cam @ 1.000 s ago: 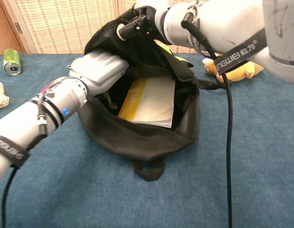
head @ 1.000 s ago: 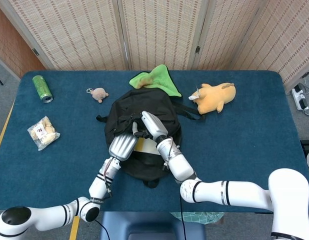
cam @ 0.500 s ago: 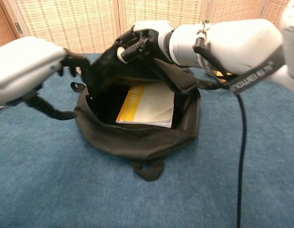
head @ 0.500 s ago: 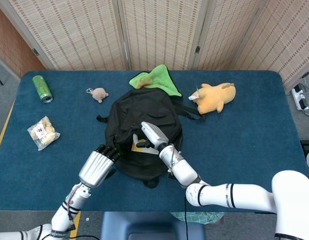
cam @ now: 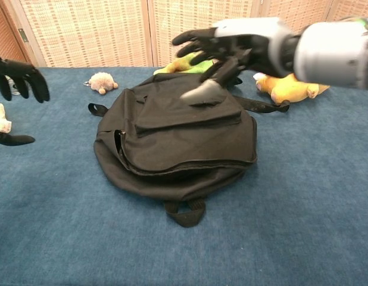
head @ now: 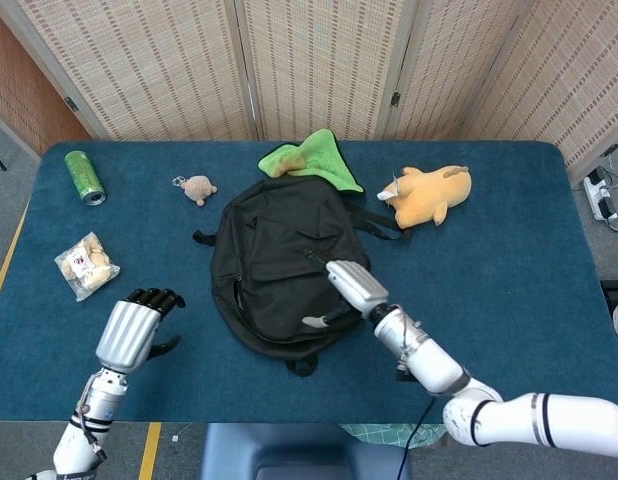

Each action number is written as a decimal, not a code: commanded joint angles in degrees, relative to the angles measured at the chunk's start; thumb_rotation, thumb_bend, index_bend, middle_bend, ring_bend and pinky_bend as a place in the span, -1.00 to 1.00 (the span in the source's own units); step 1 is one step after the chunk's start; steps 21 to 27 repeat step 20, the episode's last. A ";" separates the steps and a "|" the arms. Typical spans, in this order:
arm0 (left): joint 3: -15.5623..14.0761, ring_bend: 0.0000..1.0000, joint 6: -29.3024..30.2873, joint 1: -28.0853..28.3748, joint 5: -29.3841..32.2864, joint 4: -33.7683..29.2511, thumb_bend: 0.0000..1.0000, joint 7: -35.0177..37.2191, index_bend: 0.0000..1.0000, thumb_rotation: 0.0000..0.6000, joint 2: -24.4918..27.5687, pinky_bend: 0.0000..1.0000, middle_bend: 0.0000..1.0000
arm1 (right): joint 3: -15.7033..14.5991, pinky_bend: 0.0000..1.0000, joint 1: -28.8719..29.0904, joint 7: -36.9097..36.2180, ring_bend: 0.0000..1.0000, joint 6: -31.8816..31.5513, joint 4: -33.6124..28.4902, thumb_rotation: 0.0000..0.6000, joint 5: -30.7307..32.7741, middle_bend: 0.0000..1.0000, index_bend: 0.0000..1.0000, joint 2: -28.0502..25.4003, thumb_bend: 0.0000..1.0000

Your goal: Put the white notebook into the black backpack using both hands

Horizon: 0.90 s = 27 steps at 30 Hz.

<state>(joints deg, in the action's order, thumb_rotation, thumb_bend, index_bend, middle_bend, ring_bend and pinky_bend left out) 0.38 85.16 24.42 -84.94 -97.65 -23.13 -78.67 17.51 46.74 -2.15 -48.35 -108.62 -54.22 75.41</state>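
Backpack (head: 282, 268) in black fabric lies flat near the middle of the blue counter (head: 509, 260), its flap fallen over the mouth so that the opening shows only as a dark seam along the near edge in the chest view. White notebook: not visible in either view; judged from the closed flap and the task, it most likely lies inside the bag, though the frames cannot confirm this. Right hand (head: 351, 290) hovers over the near right part of the bag, fingers spread wide and holding nothing; in the chest view it (cam: 228, 50) hangs clear above the front pocket. Left hand (head: 139, 325) sits well apart to the left above bare counter, fingers apart and slightly curled, likewise empty. Surrounding items: green can (head: 85, 177), snack packet (head: 86, 265), small plush (head: 197, 188), green cloth (head: 311, 160) just behind the bag, and yellow plush toy (head: 429, 194) to its right. Judgement of step: release and retreat, the task appearing nearly or fully complete. Good practice here is to lift both hands straight up and away so no finger snags a strap or flap, and to lift the flap briefly if the notebook's seating needs checking.
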 commanded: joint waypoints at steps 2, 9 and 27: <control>2.11 -0.13 0.57 -2.00 3.47 1.55 -0.75 2.80 -0.07 1.00 1.91 -0.04 -0.06 | -6.10 -0.34 -9.26 3.49 -0.47 -12.14 -2.82 1.00 -10.06 -0.39 -0.25 -5.85 -0.23; 5.03 -0.13 0.88 -4.39 8.46 2.71 -0.74 6.14 -0.08 1.00 4.42 -0.08 -0.06 | -13.20 -0.27 -19.36 3.16 -0.39 -22.48 -0.85 1.00 -20.06 -0.27 -0.12 -11.87 -0.18; 4.19 -0.13 5.20 -11.28 9.90 2.84 -0.74 9.74 -0.09 1.00 7.56 -0.20 -0.07 | -19.11 -0.43 -32.98 -4.68 -0.70 -36.23 11.04 1.00 -27.81 -0.58 -0.64 -13.68 -0.25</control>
